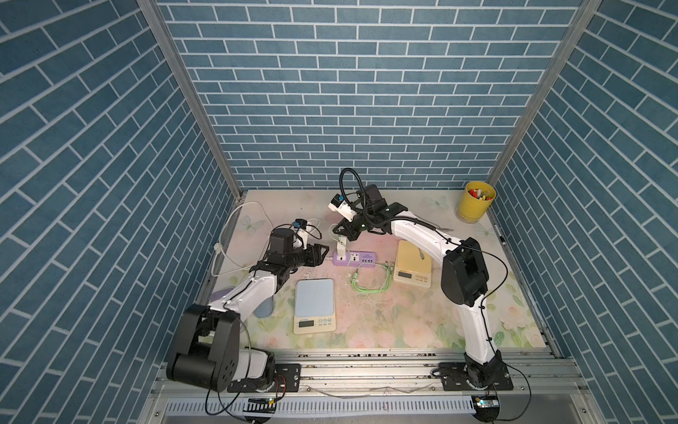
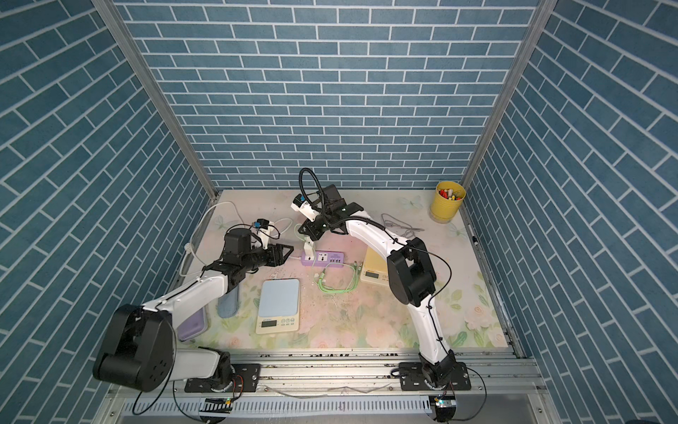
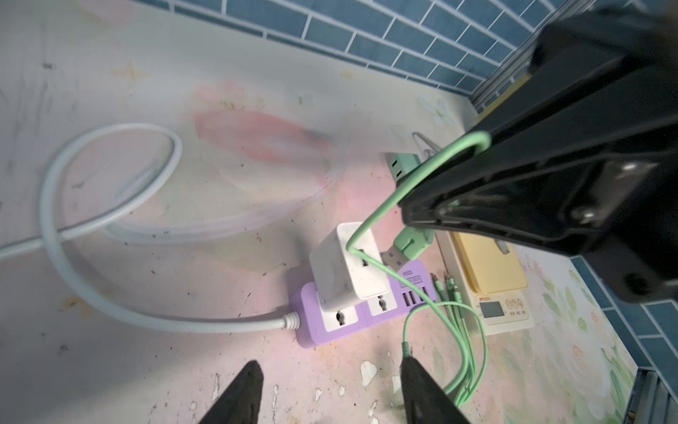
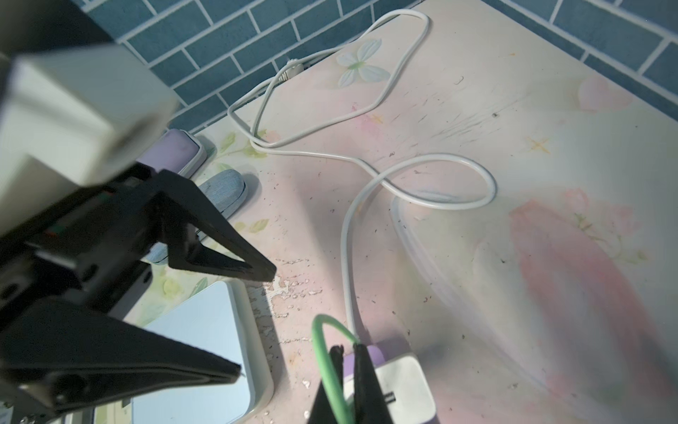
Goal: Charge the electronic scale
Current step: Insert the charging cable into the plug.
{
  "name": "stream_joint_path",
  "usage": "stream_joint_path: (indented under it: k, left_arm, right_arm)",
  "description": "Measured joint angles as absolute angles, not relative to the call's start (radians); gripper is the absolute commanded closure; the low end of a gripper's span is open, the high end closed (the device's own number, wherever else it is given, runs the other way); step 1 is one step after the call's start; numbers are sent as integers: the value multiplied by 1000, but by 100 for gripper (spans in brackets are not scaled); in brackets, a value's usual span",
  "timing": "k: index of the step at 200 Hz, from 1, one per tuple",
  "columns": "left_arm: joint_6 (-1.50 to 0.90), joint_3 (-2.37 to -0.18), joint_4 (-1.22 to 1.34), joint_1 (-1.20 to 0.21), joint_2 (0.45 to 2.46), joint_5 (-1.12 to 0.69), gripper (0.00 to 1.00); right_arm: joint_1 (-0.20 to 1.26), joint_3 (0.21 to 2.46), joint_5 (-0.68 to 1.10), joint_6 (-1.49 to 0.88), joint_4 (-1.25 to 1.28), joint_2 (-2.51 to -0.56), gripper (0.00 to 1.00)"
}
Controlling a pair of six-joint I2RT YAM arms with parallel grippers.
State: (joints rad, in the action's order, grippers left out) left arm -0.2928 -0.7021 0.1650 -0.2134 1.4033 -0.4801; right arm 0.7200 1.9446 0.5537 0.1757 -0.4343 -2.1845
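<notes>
Reaching in from opposite sides, the two arms meet at the purple power strip point(image 1: 354, 258), which lies near the middle of the tabletop point(image 1: 403, 323), well apart from every edge. The right gripper point(image 1: 344, 235) hangs over the white charger point(image 1: 341, 251) standing on the strip near its left end. Its fingers point(image 4: 365, 374) are pressed together on the green cable point(image 1: 367, 286). The left gripper point(image 1: 325, 255) is held well above the table just beside that same end, its fingers point(image 3: 242, 392) spread apart and holding nothing. The blue scale point(image 1: 314, 304) lies in front of the strip, toward the near edge. The yellow scale point(image 1: 411, 264) lies just right of the strip, partly under the right arm, and the cable's small plugs lie between strip and scale. Bare mat lies open in front of the yellow scale. More lies open along the back wall, between the looped white cord point(image 4: 344, 257) and the yellow cup point(image 1: 475, 205) in the far right corner. Only the left wrist view shows the cable's green plug point(image 3: 411, 242), which hangs below the right fingers with its metal end just beside the charger's slot, not in it; both top views hide this behind the gripper. A top view shows a purple pad point(image 2: 192, 323) and a grey-blue case point(image 2: 228, 303) at the left edge, beside the left arm.
</notes>
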Motion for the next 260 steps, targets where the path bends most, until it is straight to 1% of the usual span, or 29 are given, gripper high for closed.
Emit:
stream_joint_path:
  k: [31,62,85,152,198,260]
  left_arm:
    - [-311,-736,204,-213,1534,-480,39]
    - [-319,-758,226,-209,1605,-479,40]
    - [-320,-765,233,-208,1633,-476,40]
    - [-320,-788,224,-207,1676,-447,41]
    - [-319,-801,218,-207,1678,-431,41]
    - [-320,-832,216,-207,1708,-412,41]
  right_arm:
    - [720,1972,552,227,-429,-2222,100]
    - [723,1964,523,257,-418,-2243,100]
    - [728,1900,468,262,-323,-2229,100]
    - [774,1757,259,160,-158,-2158,100]
    - [812,1677,182,84,-105,-2110,100]
    - [825,1591,81,10,-27,-2068,100]
